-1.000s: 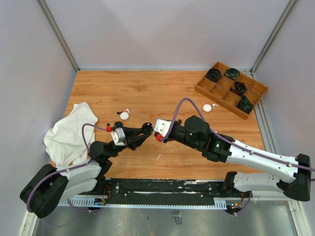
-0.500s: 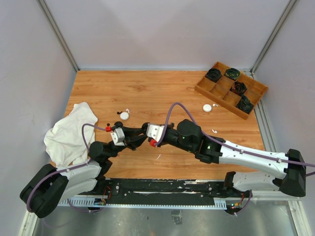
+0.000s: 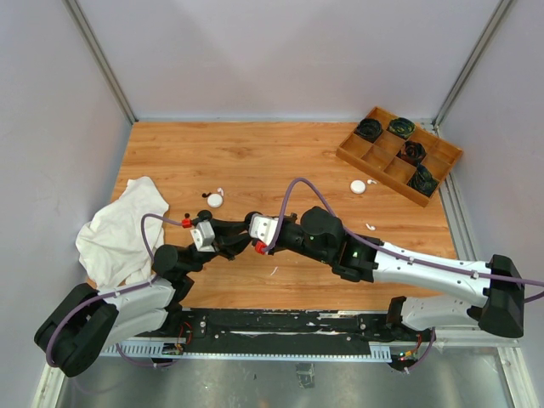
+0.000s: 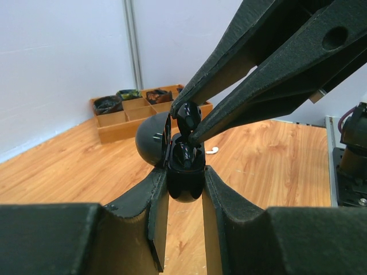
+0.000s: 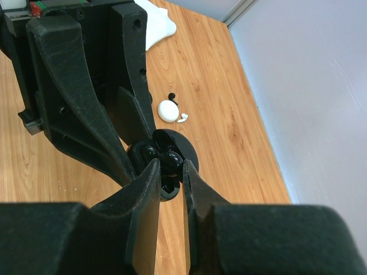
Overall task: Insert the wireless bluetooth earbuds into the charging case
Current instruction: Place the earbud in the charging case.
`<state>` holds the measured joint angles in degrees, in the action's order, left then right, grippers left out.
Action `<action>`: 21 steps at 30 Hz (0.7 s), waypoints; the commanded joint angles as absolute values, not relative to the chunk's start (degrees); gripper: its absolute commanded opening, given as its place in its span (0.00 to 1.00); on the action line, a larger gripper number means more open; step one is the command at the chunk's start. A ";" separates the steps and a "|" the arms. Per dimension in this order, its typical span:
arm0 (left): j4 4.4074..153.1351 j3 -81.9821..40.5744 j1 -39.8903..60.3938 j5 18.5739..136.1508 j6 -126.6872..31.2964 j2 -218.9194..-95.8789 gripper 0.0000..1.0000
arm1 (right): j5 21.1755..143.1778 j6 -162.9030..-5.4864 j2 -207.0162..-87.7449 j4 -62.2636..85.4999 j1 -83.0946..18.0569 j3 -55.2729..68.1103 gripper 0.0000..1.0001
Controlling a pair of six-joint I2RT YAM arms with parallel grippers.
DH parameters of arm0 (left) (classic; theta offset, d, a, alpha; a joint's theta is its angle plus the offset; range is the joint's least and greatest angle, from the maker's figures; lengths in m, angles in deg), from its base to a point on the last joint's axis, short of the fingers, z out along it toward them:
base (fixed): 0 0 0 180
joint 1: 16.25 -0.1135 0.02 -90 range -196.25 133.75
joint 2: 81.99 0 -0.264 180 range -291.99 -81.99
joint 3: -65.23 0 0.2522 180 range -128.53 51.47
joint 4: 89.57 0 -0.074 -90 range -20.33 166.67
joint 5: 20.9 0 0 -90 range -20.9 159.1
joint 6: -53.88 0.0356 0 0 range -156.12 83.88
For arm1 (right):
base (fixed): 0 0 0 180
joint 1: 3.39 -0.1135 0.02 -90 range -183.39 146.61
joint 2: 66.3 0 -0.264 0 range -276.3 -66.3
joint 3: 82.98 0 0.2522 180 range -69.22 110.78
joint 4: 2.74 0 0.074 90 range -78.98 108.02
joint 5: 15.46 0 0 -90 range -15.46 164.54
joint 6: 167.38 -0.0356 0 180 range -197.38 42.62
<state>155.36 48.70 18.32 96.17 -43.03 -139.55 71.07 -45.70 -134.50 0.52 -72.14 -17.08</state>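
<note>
At the left edge of the wood-grain desk (image 3: pixel 280 153), a crumpled white cloth (image 3: pixel 119 229) is partly covered by the left arm. From above, the grasp itself is hidden beneath the two meeting end effectors.

In the left wrist view, the left end effector (image 4: pixel 184 175) is seen clamped narrowly on the base of a glossy black rounded charging case (image 4: pixel 184 189). The case is held off the desk with its domed lid (image 4: pixel 150 140) hinged open. A shiny dark form lies in its well, and what it is cannot be told.

Right at the opening, a small glossy black earbud (image 4: pixel 187 113) is pinched tight between the tips of the right end effector (image 5: pixel 169 167). Whether it is seated cannot be told.

Behind, a round white puck-shaped case (image 3: pixel 215 200) lies with a tiny white earbud (image 3: pixel 221 190) just beside it. Tiny black pieces (image 3: pixel 204 195) nearby are too small to identify. Further right, a second white puck (image 3: pixel 358 186) and another white stemmed earbud (image 3: pixel 371 227) lie apart.

At the far right, a compartmented wooden tray (image 3: pixel 443 159) holds dark coiled items (image 3: pixel 401 127) in four compartments. These cannot be made out.
</note>
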 commanded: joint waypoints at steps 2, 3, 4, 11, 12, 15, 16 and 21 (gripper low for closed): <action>158.87 49.52 18.12 95.93 -43.40 -139.73 0.00 | 71.61 -46.96 -134.28 -0.76 -72.91 -17.48 0.11; 159.05 49.57 18.12 95.65 -43.49 -139.74 0.00 | 71.76 -47.09 -134.12 -0.71 -72.96 -17.65 0.11; 159.17 49.68 18.12 95.46 -43.56 -139.74 0.00 | 71.89 -47.14 -133.95 -0.74 -72.90 -17.91 0.11; 160.06 49.71 18.12 95.14 -44.53 -140.12 0.00 | 71.44 -47.22 -133.80 -0.50 -72.91 -18.93 0.11; 160.14 49.71 18.12 94.98 -44.69 -140.17 0.00 | 71.46 -47.24 -133.80 -0.49 -72.87 -19.00 0.12; 160.33 49.71 18.12 94.82 -45.06 -140.37 0.00 | 71.77 -47.31 -133.95 -0.32 -72.95 -19.14 0.15; 160.28 49.71 18.12 94.82 -45.12 -140.50 0.00 | 71.93 -47.36 -134.04 -0.24 -72.92 -19.12 0.17; 160.60 49.71 18.12 94.92 -45.00 -140.66 0.00 | 71.81 -47.49 -133.75 -0.35 -72.91 -19.33 0.23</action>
<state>156.46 49.38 18.32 95.89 -45.04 -140.56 71.55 -46.22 -134.50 0.19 -72.14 -18.30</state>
